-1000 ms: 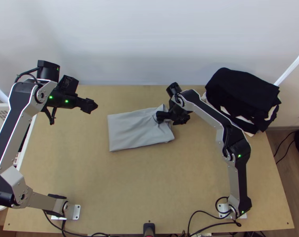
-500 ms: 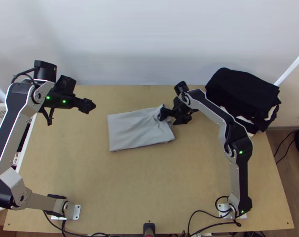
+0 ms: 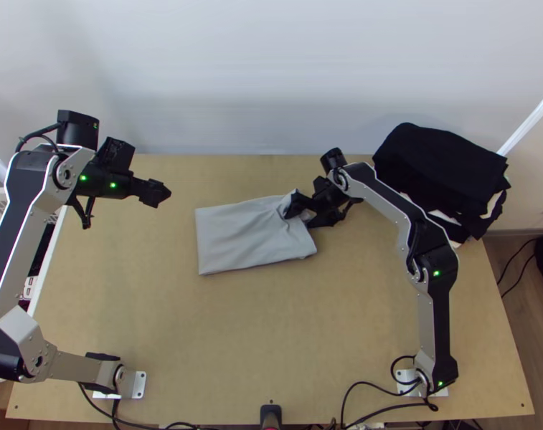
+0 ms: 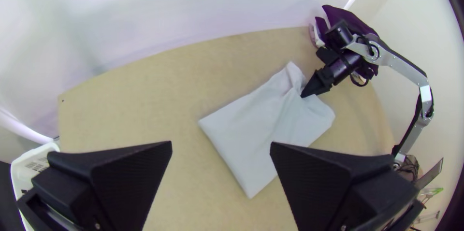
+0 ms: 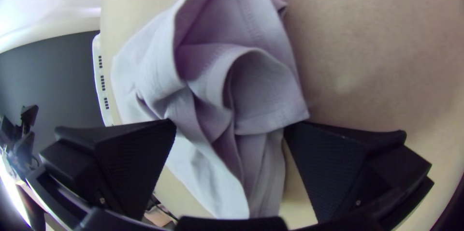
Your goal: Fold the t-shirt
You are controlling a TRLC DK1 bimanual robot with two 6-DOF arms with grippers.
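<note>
White basket [image 4: 35, 156]: standing beyond the table's left edge.
Left gripper [image 3: 158, 193]: hanging over the far left part of the wooden table [image 3: 235, 344], well apart from the t-shirt; its two fingers are standing wide open and holding nothing.
T-shirt [image 3: 237, 238]: lying near the middle of the table, folded into a roughly rectangular shape; its left part is lying fairly flat, while its right end is bunching into loose, raised folds and layers.
Right gripper [image 3: 298, 217]: sitting low at the t-shirt's rumpled right end, its fingers standing wide apart with some of the grey cloth lying between them; they are not clamping it, though whether either fingertip is touching it I cannot tell.
Black clothes [image 3: 443, 168]: lying piled at the table's far right corner, with something white showing underneath.
</note>
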